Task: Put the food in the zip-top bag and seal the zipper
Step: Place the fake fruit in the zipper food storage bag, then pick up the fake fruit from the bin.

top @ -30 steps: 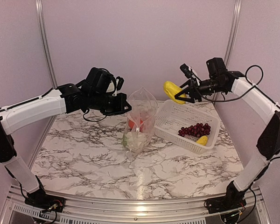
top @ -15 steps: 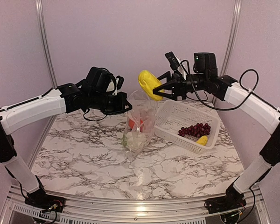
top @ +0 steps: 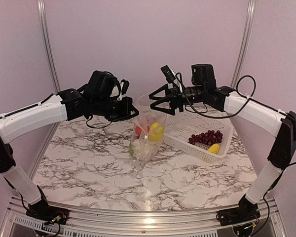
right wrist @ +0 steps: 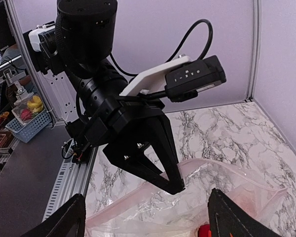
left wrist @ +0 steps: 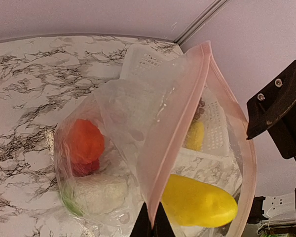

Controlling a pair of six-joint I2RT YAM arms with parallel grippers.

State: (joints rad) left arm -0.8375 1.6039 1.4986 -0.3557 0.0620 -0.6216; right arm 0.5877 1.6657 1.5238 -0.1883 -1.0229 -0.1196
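With the left gripper [left wrist: 151, 224] jaws pinched on the rim of the zip-top bag [top: 147, 126], which stands on the marble surface [top: 89, 168] with a yellow piece [top: 156, 132] inside, the right gripper [top: 161, 104] hangs over its mouth, jaws spread and empty, so the next move is probably to pull back up and away from the bag.

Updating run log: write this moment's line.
left claw: shut on bag | right claw: open over bag | yellow piece: in bag | grapes: in basket

one clear zip-top bag [top: 147, 112], at least four food pieces inside the bag, one yellow piece [top: 156, 132], one red pepper [top: 139, 130], one white cauliflower [top: 142, 148], one white basket [top: 192, 122] just beside the bag, holding one purple grape bunch [top: 205, 137] and one small yellow-orange piece [top: 214, 148]
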